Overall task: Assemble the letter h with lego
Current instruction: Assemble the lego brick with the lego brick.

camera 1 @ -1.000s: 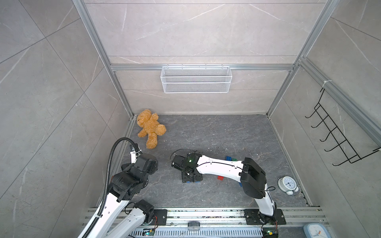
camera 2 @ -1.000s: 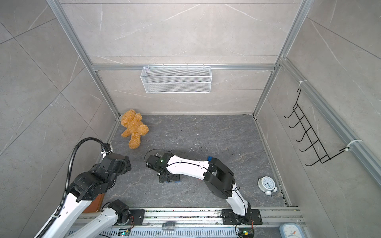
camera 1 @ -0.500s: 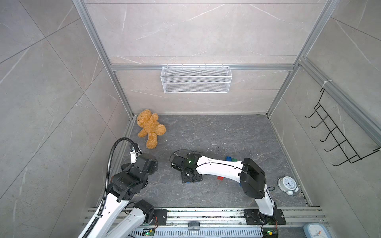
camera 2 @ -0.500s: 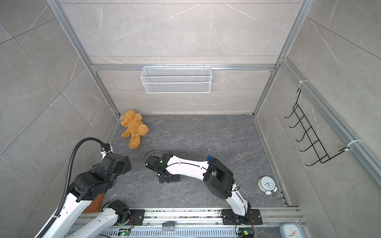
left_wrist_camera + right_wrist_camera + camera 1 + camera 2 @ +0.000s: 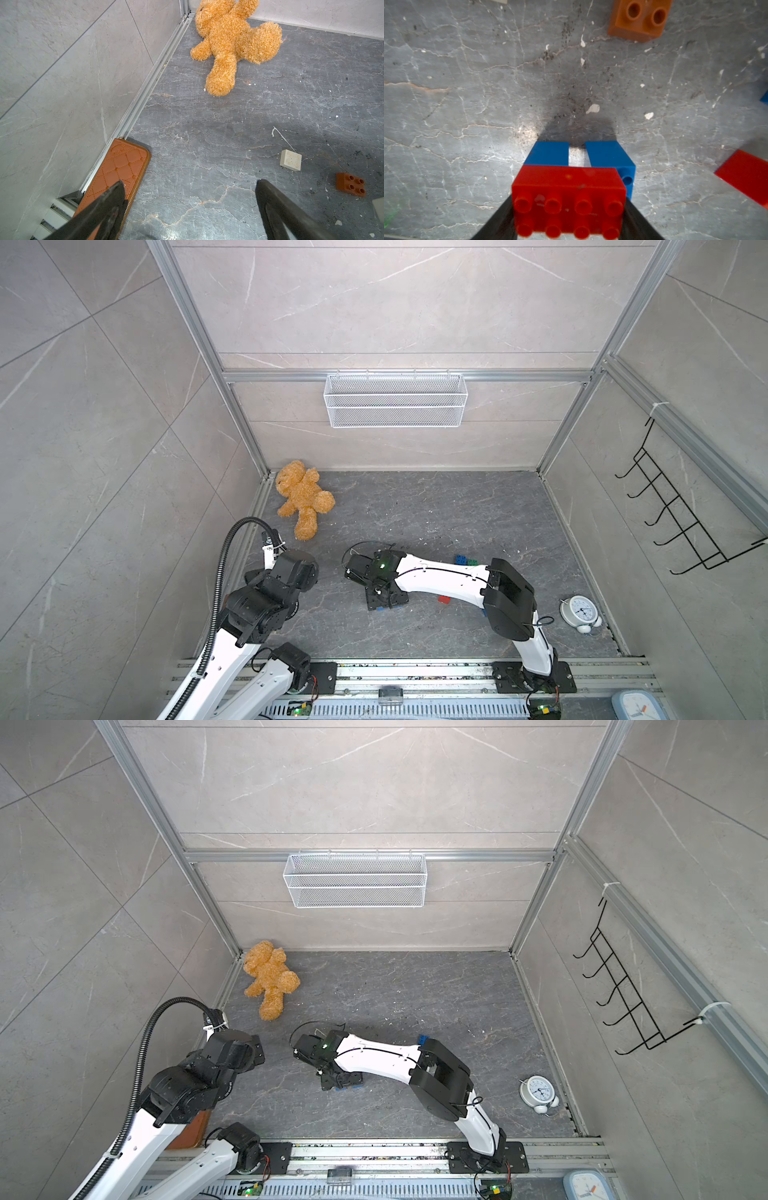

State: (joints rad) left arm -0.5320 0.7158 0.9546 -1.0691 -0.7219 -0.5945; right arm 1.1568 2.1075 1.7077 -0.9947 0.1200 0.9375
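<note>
Two blue bricks (image 5: 609,154) were seen side by side on the grey floor (image 5: 467,104) in the right wrist view, parted by a narrow gap. A long red brick (image 5: 569,199) was laid across their near ends. It was clamped between the black fingers (image 5: 500,222) of the right gripper (image 5: 569,207), studs turned toward the camera. Whether it was pressed home on the blue pair could not be told. A brown brick (image 5: 639,18) was found well beyond the claw. A second red brick (image 5: 747,176) was cut off by the edge of that view. In a top view the right gripper (image 5: 384,598) was set low near the middle of the floor, with blue showing just beside it. No writing could be read anywhere. An embossed emblem was carried on the quilted tan wallet (image 5: 116,166), but it was too faint to make out. The numerals on the alarm clock (image 5: 579,609) were too small. The left gripper (image 5: 190,190) was held spread wide and empty above bare floor. A white brick (image 5: 290,160) and the brown brick (image 5: 351,185) were left off to one side of its fingers, apart from them. The wallet was partly covered by one finger. A teddy bear (image 5: 232,41) was lying in the far corner.
</note>
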